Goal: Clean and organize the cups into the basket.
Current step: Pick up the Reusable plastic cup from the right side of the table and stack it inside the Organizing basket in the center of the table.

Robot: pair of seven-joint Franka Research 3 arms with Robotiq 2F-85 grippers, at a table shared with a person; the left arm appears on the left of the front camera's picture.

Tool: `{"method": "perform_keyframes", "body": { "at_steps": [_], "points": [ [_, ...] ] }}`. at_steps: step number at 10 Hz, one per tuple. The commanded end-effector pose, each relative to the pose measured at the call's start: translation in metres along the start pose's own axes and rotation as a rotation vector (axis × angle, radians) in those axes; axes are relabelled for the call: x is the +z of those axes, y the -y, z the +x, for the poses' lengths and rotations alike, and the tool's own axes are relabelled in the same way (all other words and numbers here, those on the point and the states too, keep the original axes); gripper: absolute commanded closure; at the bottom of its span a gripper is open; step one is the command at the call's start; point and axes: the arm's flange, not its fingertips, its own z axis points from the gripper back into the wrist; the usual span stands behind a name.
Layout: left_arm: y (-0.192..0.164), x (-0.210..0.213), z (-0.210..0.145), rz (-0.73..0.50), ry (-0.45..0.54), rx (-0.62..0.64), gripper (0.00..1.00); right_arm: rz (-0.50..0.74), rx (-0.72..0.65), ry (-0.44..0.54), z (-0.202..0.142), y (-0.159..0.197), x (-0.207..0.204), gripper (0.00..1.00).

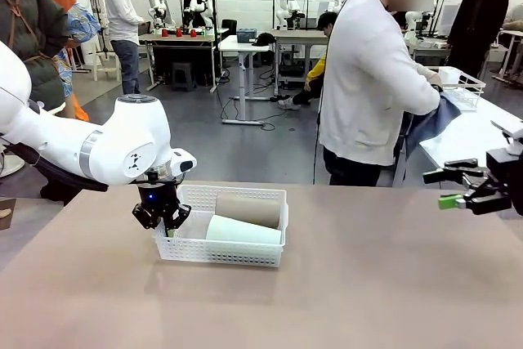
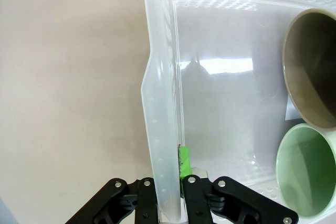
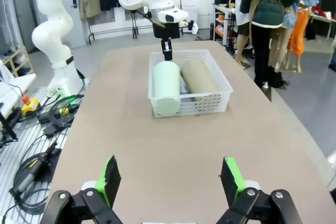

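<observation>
While the left tool clamps the basket, the right tool gapes empty.

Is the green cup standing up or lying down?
Lying down. The green cup rests on its side inside the basket, next to the brown cup.

Bright, even overhead light filled the room in all three views. In the front view the matte bench took it flatly, with only a faint, soft shadow along the near foot of the basket; the far background was fairly sharp. In the left wrist view a white glare patch sat on the basket's glossy floor, and its near wall looked washed out and soft. The right wrist view bowed at its edges, the bench sides curving, while the right pincer stood crisp in the foreground.
</observation>
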Motion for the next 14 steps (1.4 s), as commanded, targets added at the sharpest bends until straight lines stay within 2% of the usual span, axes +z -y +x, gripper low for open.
{"method": "perform_keyframes", "body": {
  "at_steps": [1,4,5,14],
  "points": [
    [0.0,-0.002,-0.001,0.002,-0.003,-0.002,1.0,-0.027,-0.008,0.088,-0.02,0.0,0.015,0.0],
    [0.0,-0.002,-0.001,0.002,-0.003,-0.002,1.0,-0.086,-0.032,0.103,-0.031,-0.006,0.026,0.0],
    [0.0,-0.002,-0.001,0.002,-0.003,-0.002,1.0,-0.044,-0.05,0.069,-0.03,-0.001,0.026,0.0],
    [0.0,-0.002,-0.001,0.002,-0.003,-0.002,1.0,-0.044,-0.05,0.069,-0.03,-0.001,0.026,0.0]
  ]
}}
